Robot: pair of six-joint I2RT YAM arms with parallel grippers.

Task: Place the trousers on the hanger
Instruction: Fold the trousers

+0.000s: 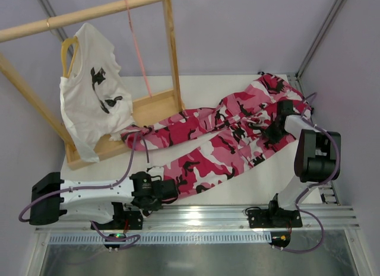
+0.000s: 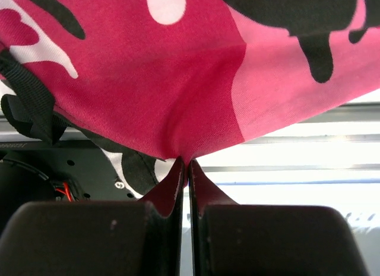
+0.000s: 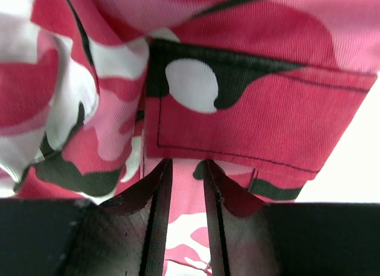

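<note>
No words, labels, brands or numbers can be read in any of the three views; the black print on the white T-shirt [image 1: 95, 89] at the far left shows only as dark blotches, too small to tell whether it holds any letters

The left tool [image 2: 185, 164] pinches an edge of the trousers [image 2: 196, 80].
</note>
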